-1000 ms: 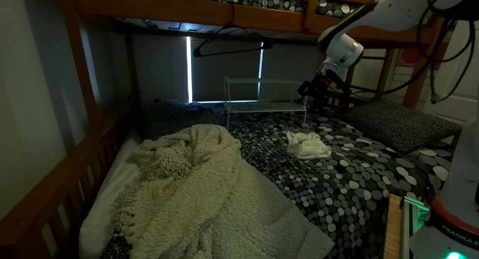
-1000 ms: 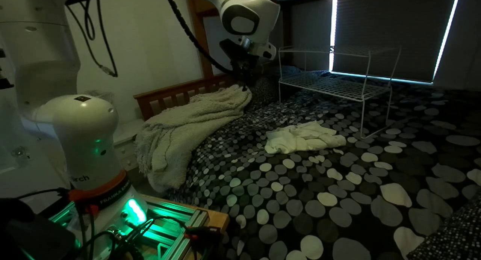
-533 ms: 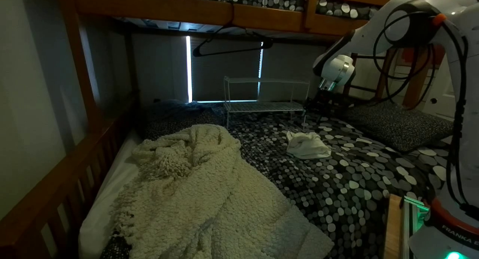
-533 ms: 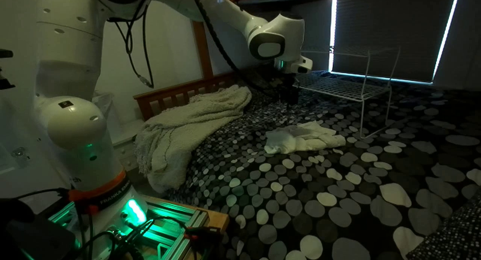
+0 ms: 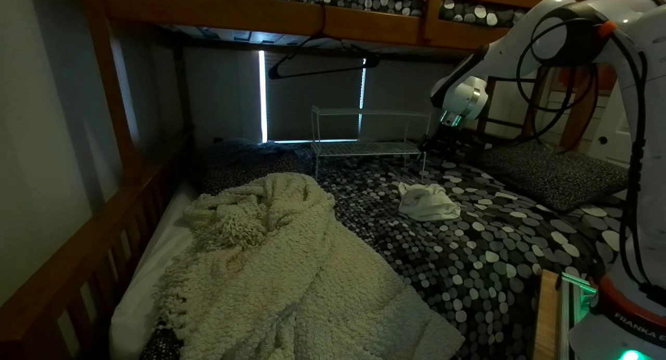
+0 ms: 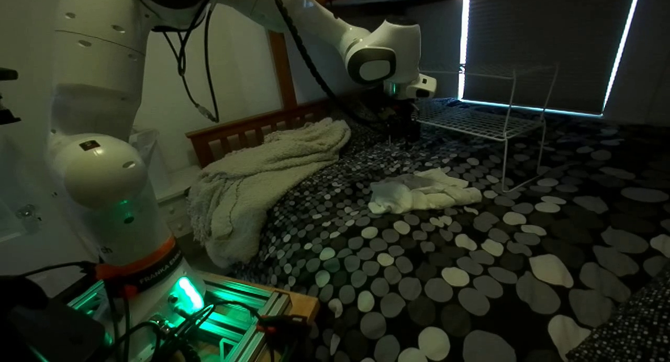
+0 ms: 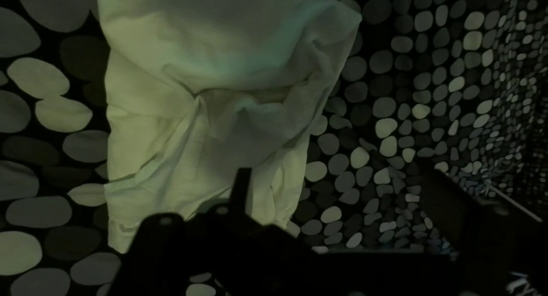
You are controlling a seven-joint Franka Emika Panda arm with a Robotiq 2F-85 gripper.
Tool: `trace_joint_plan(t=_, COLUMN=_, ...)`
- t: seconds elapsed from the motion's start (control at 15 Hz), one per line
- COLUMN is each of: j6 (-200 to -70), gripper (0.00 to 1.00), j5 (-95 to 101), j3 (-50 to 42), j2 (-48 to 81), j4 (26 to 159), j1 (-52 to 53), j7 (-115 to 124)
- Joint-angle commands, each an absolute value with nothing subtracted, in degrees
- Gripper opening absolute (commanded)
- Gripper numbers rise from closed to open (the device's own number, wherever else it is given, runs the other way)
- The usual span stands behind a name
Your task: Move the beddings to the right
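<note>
White cloth (image 6: 424, 194), the likely bedding, lies loose on the spotted surface (image 6: 392, 299), folds up, probably easy to pinch | jaws hang above, clear of it, pointed down presumably to grab; wide apart | wire rack (image 5: 369, 150) near them, probably cramping that side | fleece blanket (image 5: 312, 277) lies apart, perhaps bedding too

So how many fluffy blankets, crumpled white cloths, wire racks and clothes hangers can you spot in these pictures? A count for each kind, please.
Fluffy blanket: 1
Crumpled white cloth: 1
Wire rack: 1
Clothes hanger: 1
Total: 4
</note>
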State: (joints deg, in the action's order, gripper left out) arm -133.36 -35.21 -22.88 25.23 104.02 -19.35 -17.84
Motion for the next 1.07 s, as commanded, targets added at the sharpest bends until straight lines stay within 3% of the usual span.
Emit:
trace_joint_plan(t=0.0, j6=-141.8, gripper=1.00, j5=-30.5, j3=-18.3, j2=28.7, j4=103.9, j1=-21.5, j7=-13.5)
trace_joint_plan(t=0.33, j6=-153.5, gripper=1.00, j5=-19.7, j3=-16.9, j2=35.9, j4=103.9, j1=-20.1, j7=-4.4)
trace_joint_plan(t=1.0, j6=-152.7, gripper=1.00, j5=-10.5, j3=-15.3, j2=41.8, j4=100.5, j1=-22.0, j7=-0.2)
